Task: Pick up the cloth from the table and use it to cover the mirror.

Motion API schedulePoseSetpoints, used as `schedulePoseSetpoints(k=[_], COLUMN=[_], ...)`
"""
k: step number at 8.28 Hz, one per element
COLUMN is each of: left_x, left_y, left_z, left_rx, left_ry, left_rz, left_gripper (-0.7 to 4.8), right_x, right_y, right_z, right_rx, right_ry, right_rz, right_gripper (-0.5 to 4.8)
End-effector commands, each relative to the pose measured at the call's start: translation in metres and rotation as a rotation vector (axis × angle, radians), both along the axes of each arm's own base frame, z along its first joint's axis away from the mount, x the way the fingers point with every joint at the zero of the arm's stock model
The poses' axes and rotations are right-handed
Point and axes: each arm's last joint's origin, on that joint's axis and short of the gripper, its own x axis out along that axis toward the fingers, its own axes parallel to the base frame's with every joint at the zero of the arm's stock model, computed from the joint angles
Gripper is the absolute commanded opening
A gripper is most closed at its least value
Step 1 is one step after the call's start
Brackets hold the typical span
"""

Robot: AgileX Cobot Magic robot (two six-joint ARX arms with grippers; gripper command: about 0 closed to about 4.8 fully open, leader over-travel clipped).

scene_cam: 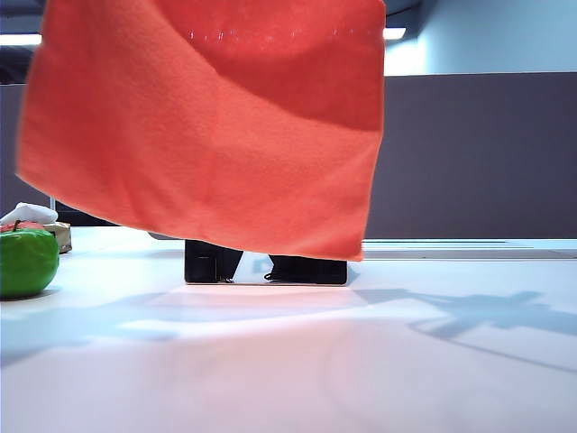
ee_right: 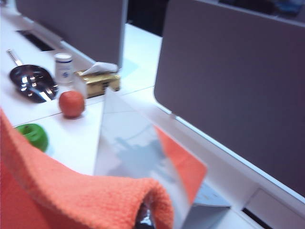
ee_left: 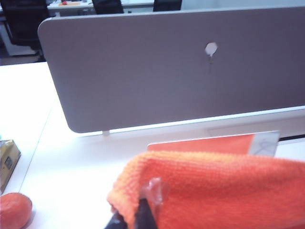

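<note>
Left gripper [ee_left: 143, 210] and right gripper [ee_right: 145, 217], each clamping the orange cloth [scene_cam: 207, 135], hold it above the mirror [ee_right: 138, 152]; draping remains.

We're in an open-plan office, by the look of it. Grey fabric partition panels [ee_left: 181, 67] w/ rounded corners stand along the back edge of the white desk [scene_cam: 361, 361], and a second panel [ee_right: 238, 86] sits beside another w/ a gap between. Beyond the partition we see more white desks and dark office chairs [ee_left: 21, 21]. Ceiling strip lights [scene_cam: 20, 40] show overhead. Cable slots [ee_right: 35, 42] are cut into the desk surface.
</note>
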Motion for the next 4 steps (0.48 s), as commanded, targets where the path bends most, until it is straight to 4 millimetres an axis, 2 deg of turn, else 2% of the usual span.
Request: schedulePoseSetpoints(k=[1, 2, 4], left_x=[0.015, 0.031, 0.043], left_y=[0.000, -0.004, -0.010], left_z=[-0.005, -0.015, -0.024], left_rx=[-0.009, -0.008, 0.010], left_ry=[0.037, 0.091, 0.128], left_rz=[-0.043, -0.055, -0.083], left_gripper=[-0.06, -0.06, -0.06], right_x=[0.002, 0.007, 0.014], right_y=[-0.001, 0.001, 0.004], right_z=[0.004, 0.000, -0.007], right_rx=[0.007, -0.004, -0.016], right_ry=[-0.030, -0.016, 0.003], right_rz=[-0.069, -0.099, -0.113], right_gripper=[-0.01, -0.01, -0.01])
